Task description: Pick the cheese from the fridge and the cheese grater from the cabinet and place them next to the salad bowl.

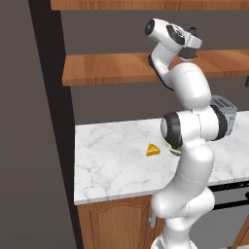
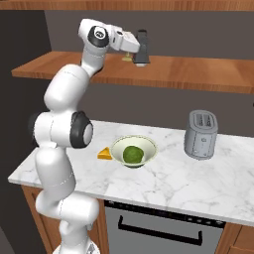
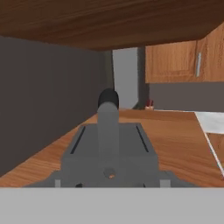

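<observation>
Up on the lower brown wooden shelf plank of the open cabinet [image 2: 198,74], the small dark grey tapered box grater [image 2: 141,48] stands upright, its long axis vertical and its handle on top. The end effector [image 2: 133,48] reaches it level from the side, and the grater lies straight ahead of it, right at the fingertips. The hand view looks over the grater's sloped grey metal faces and rounded dark handle [image 3: 108,98] from very close. Whether the jaws are pinching the grater or merely bracketing it, I cannot tell; they stand partly spread around its width.

Down on the white marble counter [image 2: 198,183], the small yellow-orange triangular cheese wedge [image 2: 104,154] already lies just beside the shallow cream-white round salad bowl [image 2: 134,151] with its green lump inside. A silver toaster [image 2: 200,134] stands farther along, well apart from the bowl.

The cheese half looks done, and the grater remains on the shelf. Its smooth, tapering sides could slip upward out of a loose squeeze, so a firm hold low on the body seems wise.
</observation>
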### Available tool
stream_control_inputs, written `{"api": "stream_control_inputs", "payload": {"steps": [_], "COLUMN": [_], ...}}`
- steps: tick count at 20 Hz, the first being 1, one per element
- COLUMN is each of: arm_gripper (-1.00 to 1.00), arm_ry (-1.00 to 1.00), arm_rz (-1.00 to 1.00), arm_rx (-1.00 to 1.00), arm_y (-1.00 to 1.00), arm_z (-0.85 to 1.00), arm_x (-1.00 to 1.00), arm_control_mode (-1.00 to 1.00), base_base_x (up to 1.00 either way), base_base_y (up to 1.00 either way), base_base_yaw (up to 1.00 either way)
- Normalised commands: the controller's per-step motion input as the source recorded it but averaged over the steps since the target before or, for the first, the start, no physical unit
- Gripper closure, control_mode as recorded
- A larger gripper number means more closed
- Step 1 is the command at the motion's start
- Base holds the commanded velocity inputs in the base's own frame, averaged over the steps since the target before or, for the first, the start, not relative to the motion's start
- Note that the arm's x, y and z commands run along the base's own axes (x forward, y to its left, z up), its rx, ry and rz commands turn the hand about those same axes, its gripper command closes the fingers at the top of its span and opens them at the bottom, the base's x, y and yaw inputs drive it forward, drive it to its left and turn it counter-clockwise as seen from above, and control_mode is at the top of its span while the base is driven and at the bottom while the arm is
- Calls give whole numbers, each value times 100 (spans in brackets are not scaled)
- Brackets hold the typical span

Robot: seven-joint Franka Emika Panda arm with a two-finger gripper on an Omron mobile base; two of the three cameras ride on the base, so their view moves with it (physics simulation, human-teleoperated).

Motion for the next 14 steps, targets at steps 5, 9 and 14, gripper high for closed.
{"api": "stream_control_inputs", "payload": {"steps": [5, 9, 14], "arm_gripper": [100, 100, 100], "arm_ry": [-4, 0, 0], "arm_rz": [0, -1, -11], "arm_rx": [-14, -9, 5], "arm_y": [-9, -18, -6], "arm_z": [0, 4, 24], "arm_x": [-28, -48, -71], "arm_control_mode": [-100, -100, -100], "base_base_x": [0, 0, 0], "base_base_y": [0, 0, 0], "base_base_yaw": [0, 0, 0]}}
